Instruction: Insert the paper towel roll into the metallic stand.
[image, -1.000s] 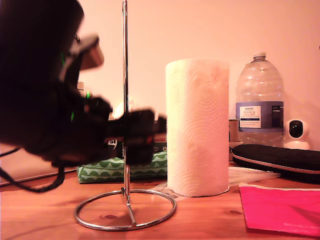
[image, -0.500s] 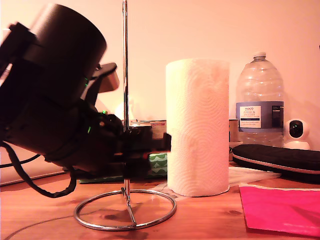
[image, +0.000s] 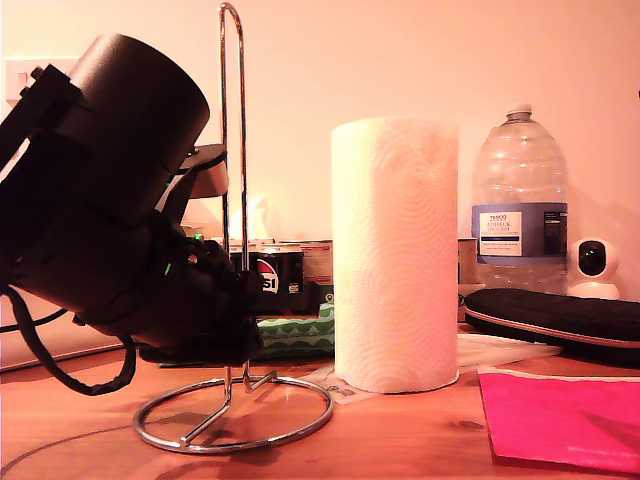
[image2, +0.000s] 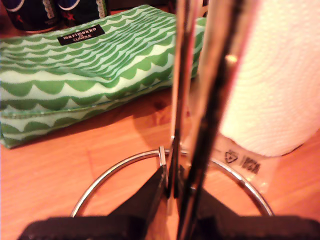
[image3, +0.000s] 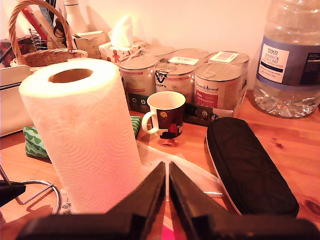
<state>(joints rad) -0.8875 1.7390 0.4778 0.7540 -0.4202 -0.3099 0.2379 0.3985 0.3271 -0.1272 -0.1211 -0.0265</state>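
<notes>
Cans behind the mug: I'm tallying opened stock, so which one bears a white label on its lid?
Two do: the right can of the back row and a middle can each have a white label on the lid.

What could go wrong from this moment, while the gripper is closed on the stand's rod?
1. My first gripper clamps the metallic stand low on its upright; the tall stand could tilt or slip in the jaws.
2. The paper towel roll stands right beside the ring base, so moving the stand might knock it over.
3. My second gripper hangs shut and empty near the roll; the arms may collide.
</notes>
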